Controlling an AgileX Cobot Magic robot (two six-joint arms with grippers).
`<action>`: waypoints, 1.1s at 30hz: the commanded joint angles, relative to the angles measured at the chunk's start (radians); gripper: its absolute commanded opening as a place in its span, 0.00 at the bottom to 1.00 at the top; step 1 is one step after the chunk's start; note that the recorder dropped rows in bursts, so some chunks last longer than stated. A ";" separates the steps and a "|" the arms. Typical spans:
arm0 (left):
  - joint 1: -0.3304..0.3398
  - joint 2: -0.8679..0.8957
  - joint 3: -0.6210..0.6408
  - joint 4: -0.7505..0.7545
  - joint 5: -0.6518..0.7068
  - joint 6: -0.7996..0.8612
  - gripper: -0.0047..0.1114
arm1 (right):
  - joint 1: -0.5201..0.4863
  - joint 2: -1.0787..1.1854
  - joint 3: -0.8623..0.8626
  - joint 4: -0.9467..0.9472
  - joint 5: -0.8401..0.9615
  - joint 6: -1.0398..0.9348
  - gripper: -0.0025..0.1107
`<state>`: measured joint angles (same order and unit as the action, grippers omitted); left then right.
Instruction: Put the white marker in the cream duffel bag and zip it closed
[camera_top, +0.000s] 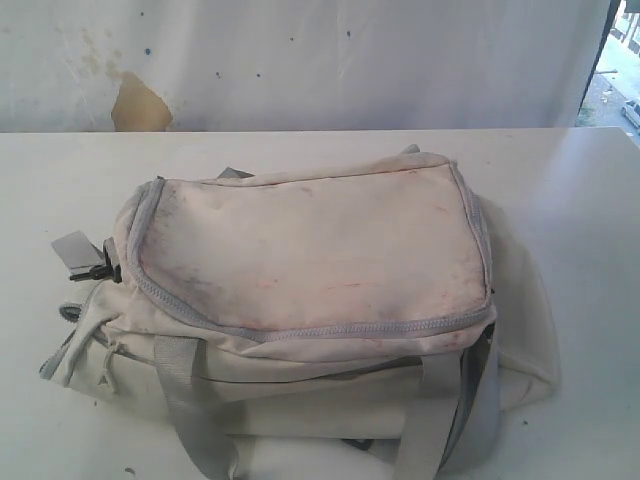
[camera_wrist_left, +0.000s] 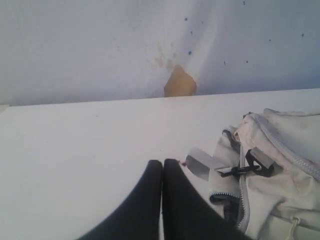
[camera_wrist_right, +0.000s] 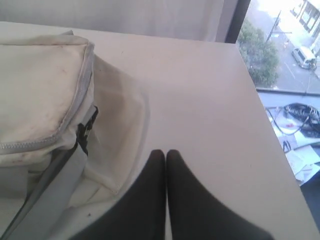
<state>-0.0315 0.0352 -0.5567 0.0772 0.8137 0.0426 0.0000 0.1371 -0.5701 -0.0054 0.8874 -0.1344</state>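
The cream duffel bag (camera_top: 310, 270) lay in the middle of the white bench (camera_top: 570, 190). Its grey zipper (camera_top: 330, 330) looked closed along the front edge of the top panel, and a black buckle (camera_top: 104, 268) sat at its left end. The left gripper (camera_wrist_left: 162, 162) hung near that end, jaws pressed together. The right gripper (camera_wrist_right: 165, 152) hung beside the opposite end, jaws also pressed together on nothing.
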 joint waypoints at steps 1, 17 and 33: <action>0.000 -0.035 0.005 0.009 0.015 0.002 0.04 | 0.001 -0.130 0.018 -0.012 -0.015 0.006 0.02; 0.000 -0.035 -0.002 -0.016 -0.072 0.000 0.04 | 0.016 -0.137 0.012 -0.034 -0.042 0.004 0.02; 0.000 -0.035 0.178 -0.018 -0.582 -0.003 0.04 | 0.023 -0.137 0.239 -0.054 -0.551 0.056 0.02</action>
<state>-0.0307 0.0010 -0.4414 0.0667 0.3814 0.0457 0.0199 0.0048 -0.3936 -0.0538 0.4684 -0.0873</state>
